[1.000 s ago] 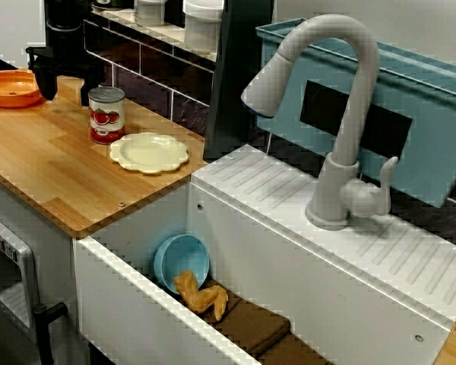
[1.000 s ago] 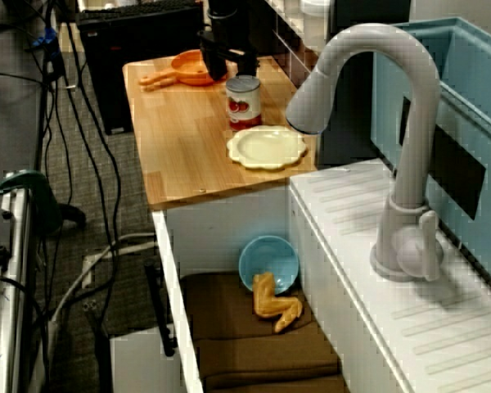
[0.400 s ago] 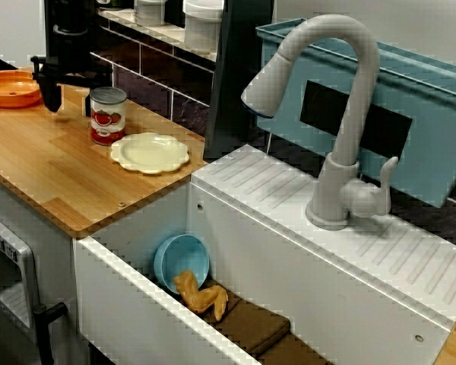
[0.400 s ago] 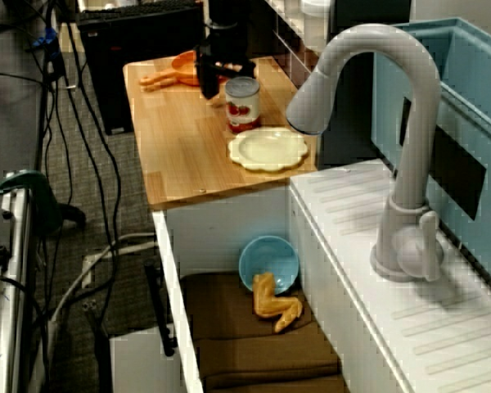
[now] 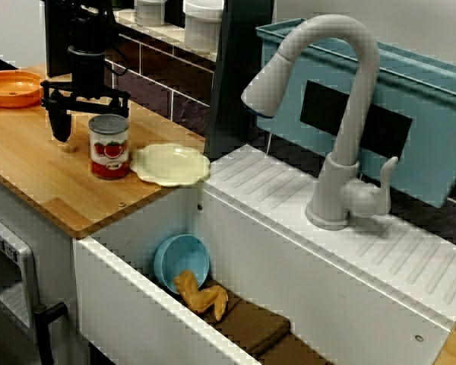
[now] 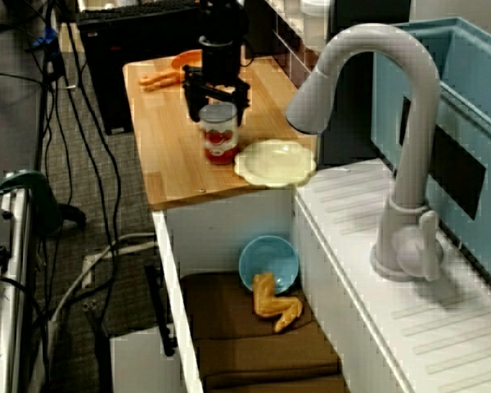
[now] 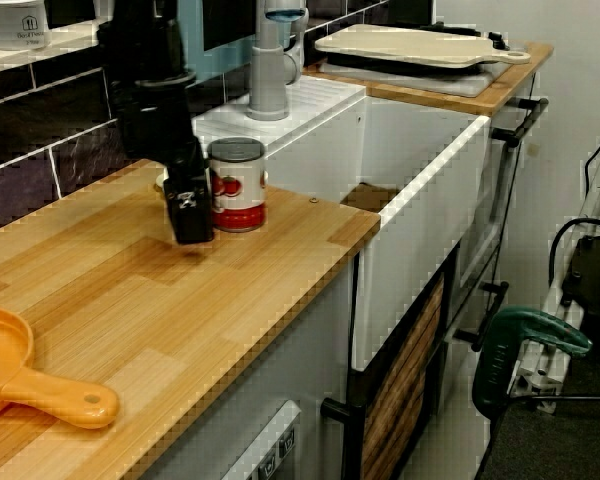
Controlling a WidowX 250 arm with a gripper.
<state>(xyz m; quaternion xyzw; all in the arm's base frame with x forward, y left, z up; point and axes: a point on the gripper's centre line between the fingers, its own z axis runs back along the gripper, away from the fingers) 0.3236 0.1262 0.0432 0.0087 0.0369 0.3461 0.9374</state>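
Wooden counter carried everything near the arm. The black gripper hung straight down over it with its jaws spread wide, holding nothing. Seen in the view facing the tap, one finger stood left of the tomato can and the other showed at the can's right shoulder. That spread looked wider than the can, which would let the fingers pass on either side of it. From the view at the counter's end, the near finger sat just beside the can, low to the wood. Whether it touched the tin could not be told, nor whether the can lay fully between the fingers. The can stood upright on its flat base near the counter's front edge, so it needed no support. A pale yellow plate lay flat just beside it, its far rim reaching to the seam with the white sink surround. An orange pan rested well apart at the counter's far end. Down in the sink, a blue bowl was tipped on its rim, propped by the wall, with a yellow toy piece leaning against it on brown cloth.
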